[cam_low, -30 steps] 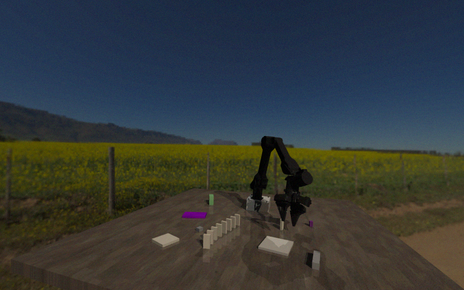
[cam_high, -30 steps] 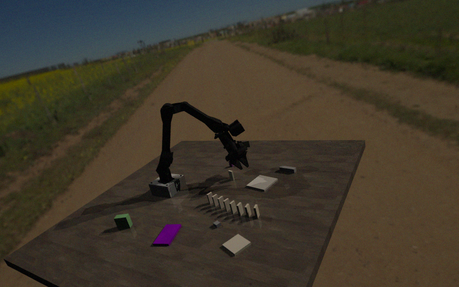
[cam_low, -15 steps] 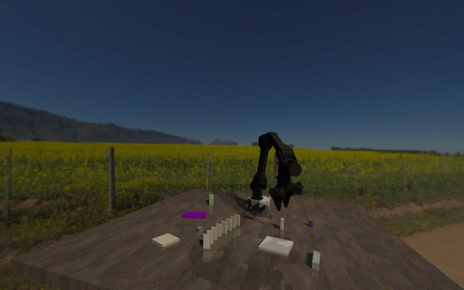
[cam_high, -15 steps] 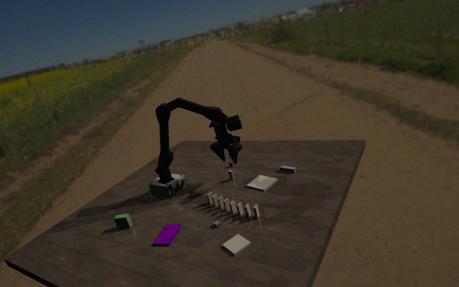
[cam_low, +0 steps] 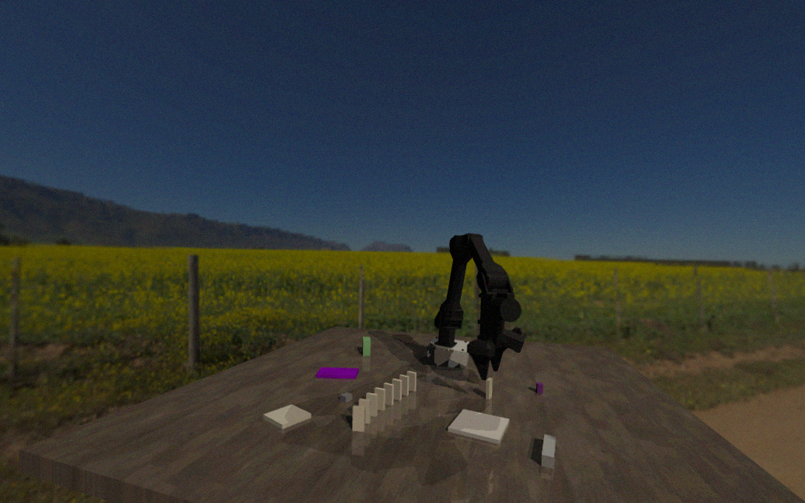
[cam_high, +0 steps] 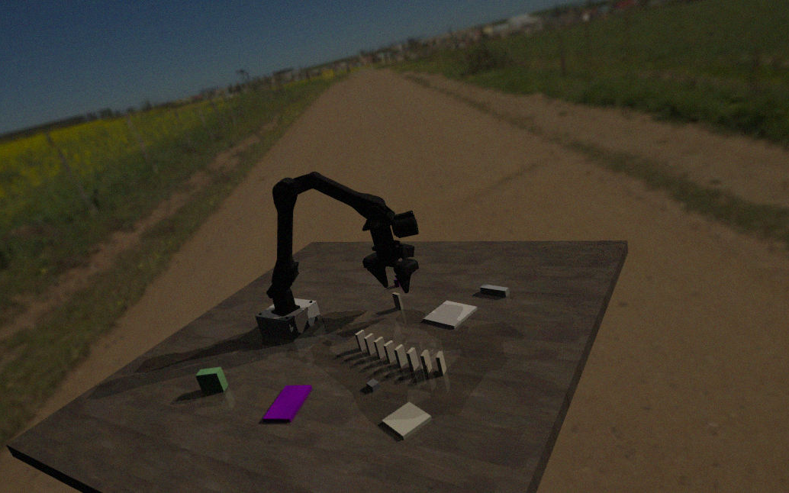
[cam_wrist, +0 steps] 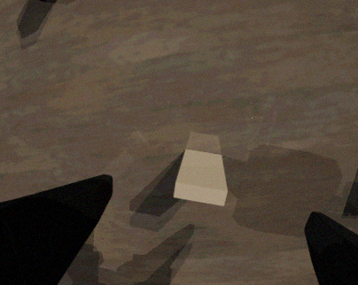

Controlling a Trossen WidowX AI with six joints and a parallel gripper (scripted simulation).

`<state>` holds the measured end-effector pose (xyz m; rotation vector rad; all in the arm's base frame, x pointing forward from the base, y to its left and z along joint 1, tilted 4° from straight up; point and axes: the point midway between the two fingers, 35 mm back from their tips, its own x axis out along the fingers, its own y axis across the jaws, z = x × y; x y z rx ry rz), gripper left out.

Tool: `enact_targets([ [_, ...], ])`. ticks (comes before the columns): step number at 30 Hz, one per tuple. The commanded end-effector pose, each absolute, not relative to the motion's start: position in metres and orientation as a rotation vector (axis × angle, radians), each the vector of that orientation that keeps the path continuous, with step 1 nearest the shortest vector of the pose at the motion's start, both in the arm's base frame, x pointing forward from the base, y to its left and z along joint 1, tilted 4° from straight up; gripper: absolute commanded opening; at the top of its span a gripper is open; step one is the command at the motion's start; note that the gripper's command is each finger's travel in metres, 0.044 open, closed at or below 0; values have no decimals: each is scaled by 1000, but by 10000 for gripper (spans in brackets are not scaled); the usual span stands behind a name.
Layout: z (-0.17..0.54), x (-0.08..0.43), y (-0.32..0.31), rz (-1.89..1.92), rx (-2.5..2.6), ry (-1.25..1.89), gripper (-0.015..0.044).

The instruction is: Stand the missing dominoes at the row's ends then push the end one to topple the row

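A lone cream domino (cam_high: pixel 397 301) (cam_low: pixel 488 388) (cam_wrist: pixel 201 173) stands upright on the table, away from the row. My gripper (cam_high: pixel 397 288) (cam_low: pixel 490 374) (cam_wrist: pixel 209 204) is open and empty, pointing down above this domino. In the wrist view the domino shows between the two widely spread fingers, a little beyond the line of their tips. The row of several cream dominoes (cam_high: pixel 389 351) (cam_low: pixel 380 399) stands upright and evenly spaced, nearer to the top view than the lone domino. The row is out of the wrist view.
A white slab (cam_high: pixel 451 314) (cam_low: pixel 479 426) lies beside the lone domino, with a grey bar (cam_high: pixel 494 291) (cam_low: pixel 548 451) beyond. A small purple block (cam_low: pixel 539 388) stands nearby. Past the row are a small grey block (cam_high: pixel 372 385), a cream slab (cam_high: pixel 407 420), a purple slab (cam_high: pixel 288 402) and a green block (cam_high: pixel 211 380).
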<state>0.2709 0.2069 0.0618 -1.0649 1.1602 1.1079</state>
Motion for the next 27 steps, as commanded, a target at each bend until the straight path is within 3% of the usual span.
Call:
enact_targets([
  [1, 39, 268, 207, 1121, -1063, 1175, 440],
  [17, 24, 268, 208, 1121, -1063, 1175, 440],
  [27, 24, 268, 208, 1121, -1063, 1175, 177],
])
